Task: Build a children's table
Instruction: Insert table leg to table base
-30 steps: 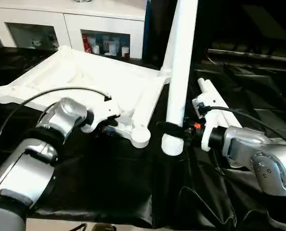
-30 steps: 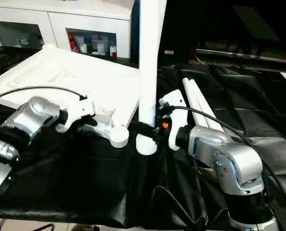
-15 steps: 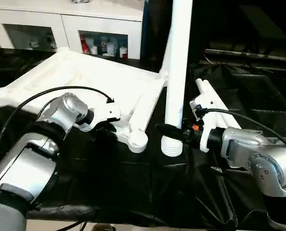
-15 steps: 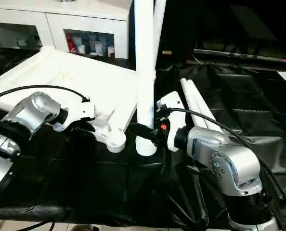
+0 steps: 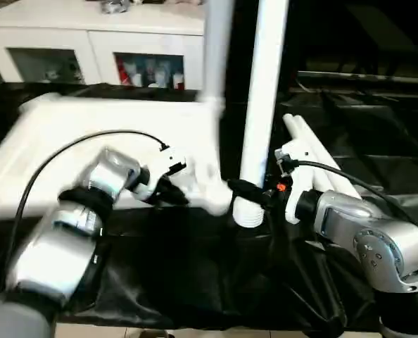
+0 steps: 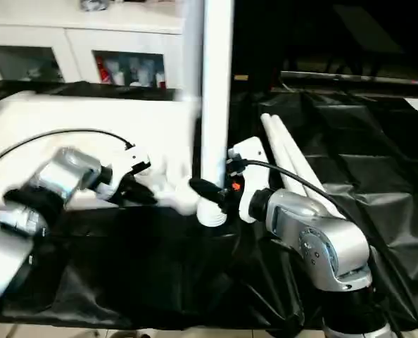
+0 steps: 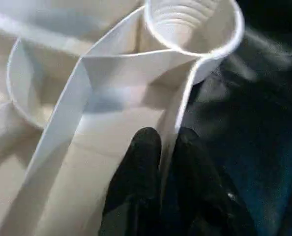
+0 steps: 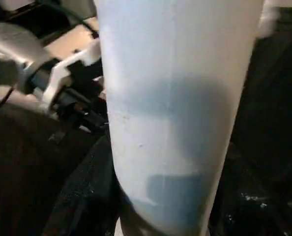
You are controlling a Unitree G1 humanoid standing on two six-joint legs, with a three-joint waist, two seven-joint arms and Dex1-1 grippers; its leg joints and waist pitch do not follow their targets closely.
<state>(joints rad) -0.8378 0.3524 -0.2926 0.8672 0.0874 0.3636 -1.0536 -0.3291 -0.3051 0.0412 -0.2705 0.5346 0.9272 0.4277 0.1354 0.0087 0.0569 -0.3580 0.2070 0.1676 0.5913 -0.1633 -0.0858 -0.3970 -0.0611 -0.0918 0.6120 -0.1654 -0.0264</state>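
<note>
The white table top [image 5: 89, 134] lies ribbed side up on the black cover, blurred. My left gripper [image 5: 174, 191] is shut on its thin rim wall, one black finger [image 7: 136, 162] on each side, just short of the round corner socket [image 7: 192, 24]. My right gripper [image 5: 248, 191] is shut on a white leg [image 5: 262, 105] near its ribbed lower end. That leg [image 8: 175, 98] stands upright, with its end close beside the near corner socket [image 5: 216, 201]. Another leg [image 5: 216, 49] rises from the top's far corner. Two more legs [image 5: 314, 151] lie behind my right wrist.
A white glass-door cabinet [image 5: 124, 49] stands behind the work surface, close to the table top's far edge. Black sheeting [image 5: 195, 282] covers the whole surface and is wrinkled toward the front. A black cable [image 5: 75, 144] loops over my left forearm.
The table top has turned with my left gripper on its rim, bringing the near corner socket closer to the held leg's lower end. The whole view has shifted too.
</note>
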